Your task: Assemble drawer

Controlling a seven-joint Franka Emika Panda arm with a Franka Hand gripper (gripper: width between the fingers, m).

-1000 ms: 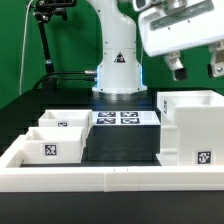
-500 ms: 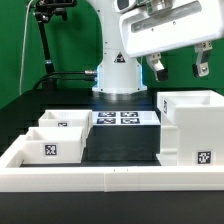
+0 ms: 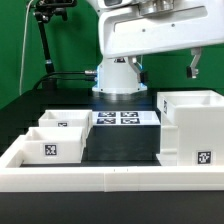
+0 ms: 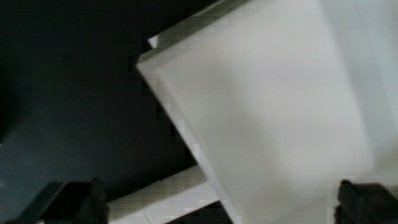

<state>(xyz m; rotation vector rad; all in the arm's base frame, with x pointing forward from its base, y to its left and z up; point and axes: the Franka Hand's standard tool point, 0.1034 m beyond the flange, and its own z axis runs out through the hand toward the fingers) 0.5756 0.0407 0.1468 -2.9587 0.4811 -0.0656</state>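
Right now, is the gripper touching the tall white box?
Apart. The exterior view shows the open gripper hanging above the tall white box, with green background plainly visible between its fingertips and the box's top rim.

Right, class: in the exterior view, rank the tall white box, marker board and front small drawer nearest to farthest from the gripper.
1. tall white box, below the gripper, on the exterior view's right.
2. marker board, in the middle.
3. front small drawer, on the exterior view's left.

Exterior view low, facing robot base (image 3: pixel 118 78), wrist view close over white panel (image 4: pixel 285 110)
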